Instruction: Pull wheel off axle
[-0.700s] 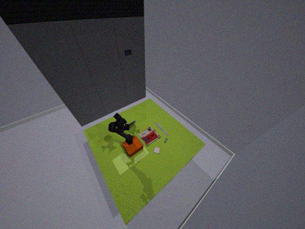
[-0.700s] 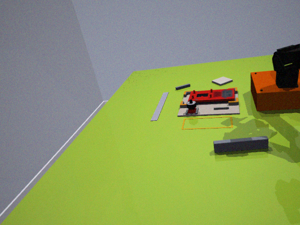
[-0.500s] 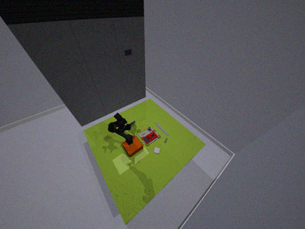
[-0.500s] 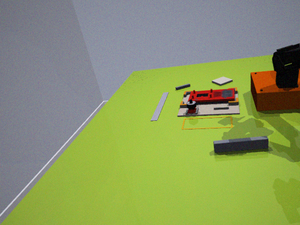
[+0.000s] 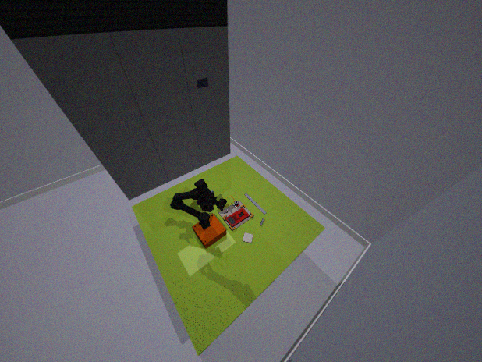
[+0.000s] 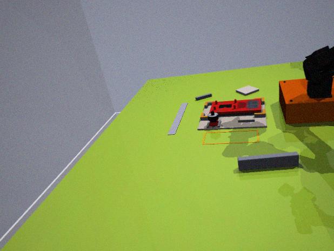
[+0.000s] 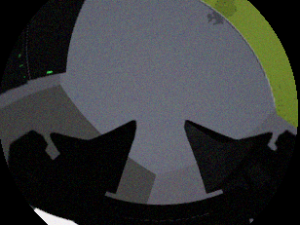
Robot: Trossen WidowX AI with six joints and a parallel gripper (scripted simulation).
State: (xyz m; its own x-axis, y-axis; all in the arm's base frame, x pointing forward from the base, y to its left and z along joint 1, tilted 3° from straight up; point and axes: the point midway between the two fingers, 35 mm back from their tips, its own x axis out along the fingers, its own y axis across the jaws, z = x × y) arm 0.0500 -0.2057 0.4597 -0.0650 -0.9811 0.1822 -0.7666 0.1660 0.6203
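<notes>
The dark wheel (image 6: 213, 117) (image 5: 236, 204) sits on the upright axle, whose black tip (image 6: 212, 112) shows above it, at the front left corner of the grey board (image 6: 259, 123) in the exterior view. The marked area is a thin orange outline (image 6: 259, 136) on the green mat, just in front of the board. My gripper (image 7: 160, 124) (image 5: 223, 204) is open, with nothing between the fingers. It is raised and to the left of the wheel in the top view, well apart from it. The fingers are out of view in the exterior view. The wrist view shows neither wheel nor axle.
A red panel (image 6: 229, 110) (image 5: 234, 218) lies on the board. A thick grey bar (image 6: 267, 162) lies in front of the outline. A flat strip (image 6: 178, 119) (image 5: 255, 204), a small dark block (image 6: 203, 97) (image 5: 262, 221) and a white tile (image 6: 247, 90) (image 5: 248, 237) lie around the board.
</notes>
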